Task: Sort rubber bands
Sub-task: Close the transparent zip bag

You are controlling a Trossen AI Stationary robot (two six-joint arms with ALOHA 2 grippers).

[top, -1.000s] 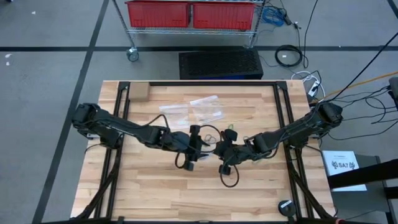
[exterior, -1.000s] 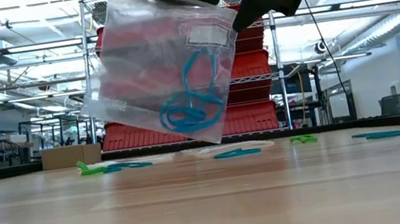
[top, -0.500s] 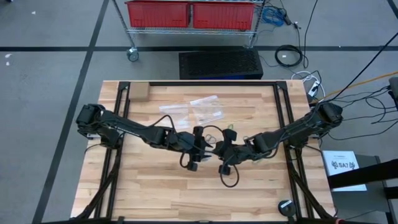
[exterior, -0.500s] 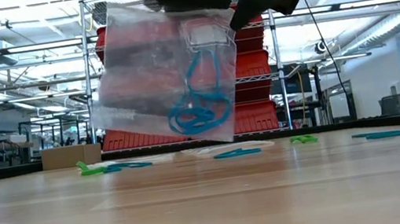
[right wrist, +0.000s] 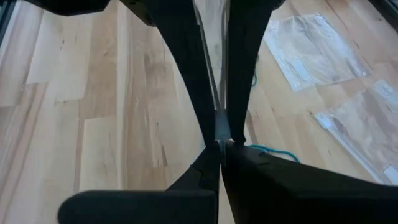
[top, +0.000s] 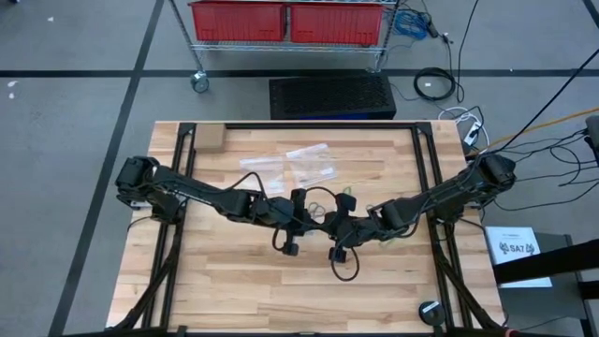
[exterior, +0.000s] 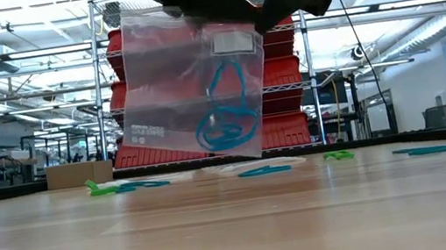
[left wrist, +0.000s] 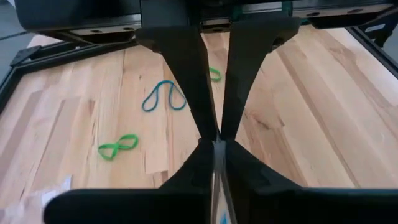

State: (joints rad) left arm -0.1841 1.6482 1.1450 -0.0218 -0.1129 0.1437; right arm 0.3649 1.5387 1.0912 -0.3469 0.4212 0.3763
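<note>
A clear plastic bag (exterior: 191,85) hangs above the middle of the table with blue rubber bands (exterior: 225,125) bunched in its lower part. My left gripper (left wrist: 216,140) and my right gripper (right wrist: 219,144) are both shut on its top edge, close together (top: 318,218). Loose rubber bands lie flat on the wood: a blue one (left wrist: 163,96), green ones (left wrist: 118,146) (exterior: 338,156) and teal ones (exterior: 263,170) (right wrist: 273,152). My left gripper pinches the bag's top edge (exterior: 189,13) between its two fingers, slanting down from the table's left. The bag hangs below it, clear of the table. My right gripper pinches the bag's top right corner (exterior: 257,24) between its two fingers, slanting down from the table's right. Thin film (right wrist: 214,81) shows between the fingers.
Two empty clear bags (top: 301,164) (right wrist: 311,46) lie flat on the far half of the table. A small cardboard box (top: 210,139) sits at the far left corner. Bare wood is on the near half (top: 281,290).
My left gripper has gone a little toward my right gripper and down onto the bag's top edge. The bag, tilted before with its left side high, has swung nearer to upright, and its lower left corner has sunk.
</note>
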